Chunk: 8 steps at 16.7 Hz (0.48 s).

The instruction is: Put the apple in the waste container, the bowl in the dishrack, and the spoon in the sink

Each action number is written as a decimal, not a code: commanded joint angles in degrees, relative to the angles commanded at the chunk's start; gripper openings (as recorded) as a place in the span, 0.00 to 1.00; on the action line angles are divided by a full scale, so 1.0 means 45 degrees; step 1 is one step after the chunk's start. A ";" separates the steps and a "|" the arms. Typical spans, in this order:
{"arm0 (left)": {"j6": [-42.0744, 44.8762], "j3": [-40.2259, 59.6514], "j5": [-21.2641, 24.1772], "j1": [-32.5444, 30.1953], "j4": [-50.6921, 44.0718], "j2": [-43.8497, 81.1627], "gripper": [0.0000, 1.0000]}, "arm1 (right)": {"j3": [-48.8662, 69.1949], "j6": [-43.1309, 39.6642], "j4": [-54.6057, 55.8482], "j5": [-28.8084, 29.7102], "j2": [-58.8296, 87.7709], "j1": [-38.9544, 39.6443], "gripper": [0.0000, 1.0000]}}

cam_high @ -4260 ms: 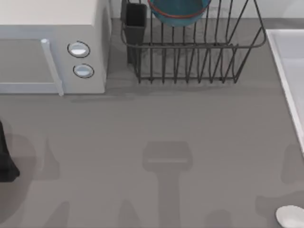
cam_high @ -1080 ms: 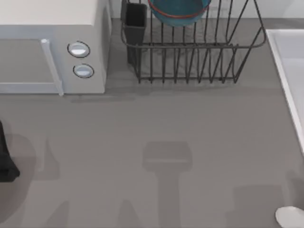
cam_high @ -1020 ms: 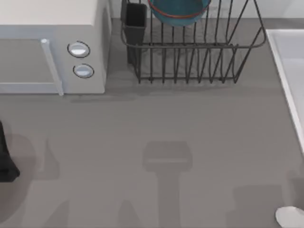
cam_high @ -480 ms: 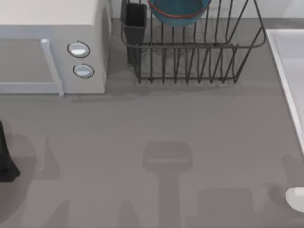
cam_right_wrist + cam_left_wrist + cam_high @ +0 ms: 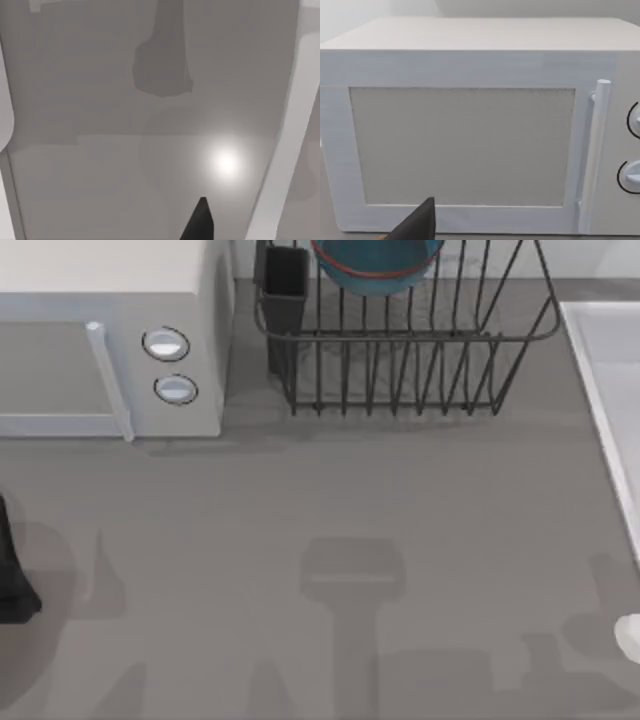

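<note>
Since the earlier frames the spoon (image 5: 630,636) has been carried by the right arm from the desk's near-right corner toward the right edge, just short of the sink (image 5: 610,390). By my judgement the bowl (image 5: 375,265) is done, sitting in the dishrack (image 5: 400,340); the apple looks dealt with, and the spoon is left. Grey desk (image 5: 320,510) carries a white microwave (image 5: 110,340) at left. Left arm (image 5: 12,575) sits parked at the left edge. Whether the left arm's fingers are clenched or released, I cannot tell.
</note>
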 joint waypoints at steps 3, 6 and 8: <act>0.0000 0.0000 0.0000 0.0000 0.0000 0.0000 1.00 | 0.0392 -0.0084 -0.0162 -0.0001 0.0355 -0.0030 0.00; 0.0000 0.0000 0.0000 0.0000 0.0000 0.0000 1.00 | 0.2001 -0.0359 -0.0763 -0.0001 0.1796 -0.0132 0.00; 0.0000 0.0000 0.0000 0.0000 0.0000 0.0000 1.00 | 0.3748 -0.0597 -0.1360 -0.0001 0.3297 -0.0223 0.00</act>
